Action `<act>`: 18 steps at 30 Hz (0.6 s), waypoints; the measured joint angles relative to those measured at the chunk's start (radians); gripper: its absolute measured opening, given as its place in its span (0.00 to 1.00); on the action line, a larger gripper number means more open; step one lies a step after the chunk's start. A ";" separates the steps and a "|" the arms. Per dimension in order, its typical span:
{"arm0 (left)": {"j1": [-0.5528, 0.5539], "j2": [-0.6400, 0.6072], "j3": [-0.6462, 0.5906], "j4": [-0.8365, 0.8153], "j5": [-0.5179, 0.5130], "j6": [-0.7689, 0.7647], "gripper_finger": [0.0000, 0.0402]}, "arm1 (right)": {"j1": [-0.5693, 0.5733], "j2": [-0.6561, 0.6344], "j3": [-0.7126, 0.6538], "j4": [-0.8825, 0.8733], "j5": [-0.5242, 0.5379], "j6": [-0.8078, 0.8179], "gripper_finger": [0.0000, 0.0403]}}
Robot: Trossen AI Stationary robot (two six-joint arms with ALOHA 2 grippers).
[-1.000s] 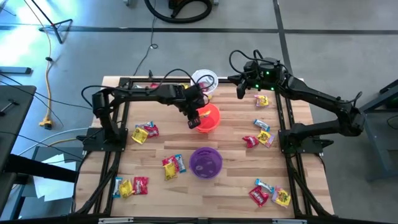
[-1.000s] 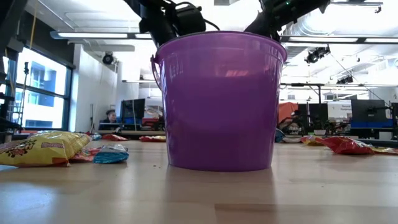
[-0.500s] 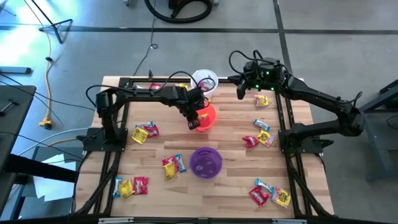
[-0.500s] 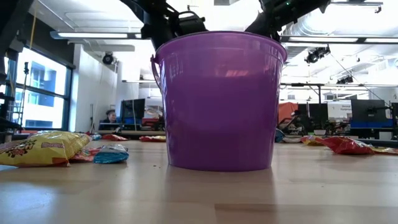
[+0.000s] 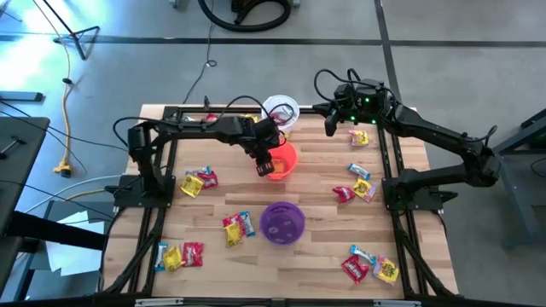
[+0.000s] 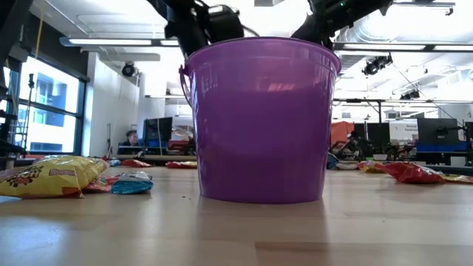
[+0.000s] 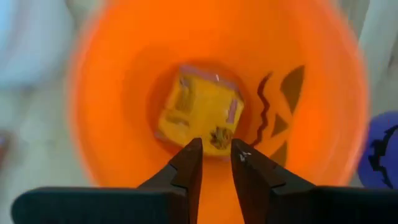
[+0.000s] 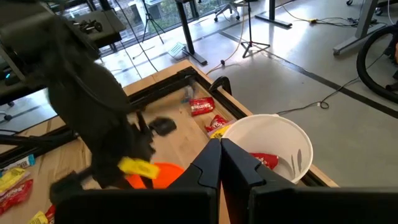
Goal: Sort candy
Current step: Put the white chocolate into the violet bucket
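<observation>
Bright overhead light, window glare, blurred left wrist view

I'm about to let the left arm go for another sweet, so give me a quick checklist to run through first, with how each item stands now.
1. Yellow candy lies inside the orange cup: ok.
2. Left hand has let go, fingers slightly apart with nothing between them: ok.
3. Left hand is clear of the cup's rim: cannot tell.
4. Right hand is shut and parked near the white cup, out of the way: ok.
5. Candy left on the table to pick: ok.
</observation>
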 joint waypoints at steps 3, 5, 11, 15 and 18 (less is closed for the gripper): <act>0.018 -0.063 0.000 0.004 -0.015 0.010 0.17 | 0.000 0.000 0.000 0.000 0.000 0.019 0.00; 0.054 -0.108 0.000 0.002 0.001 -0.018 0.14 | 0.000 0.000 0.000 0.000 0.000 0.022 0.00; 0.234 -0.170 0.029 -0.083 0.083 -0.072 0.02 | 0.001 0.000 0.000 0.000 0.000 0.019 0.00; 0.328 -0.119 0.133 -0.168 0.084 -0.012 0.01 | 0.001 0.001 0.000 0.000 0.000 0.015 0.00; 0.365 -0.041 0.235 -0.266 0.116 0.051 0.00 | -0.001 0.003 0.000 -0.001 0.000 0.014 0.00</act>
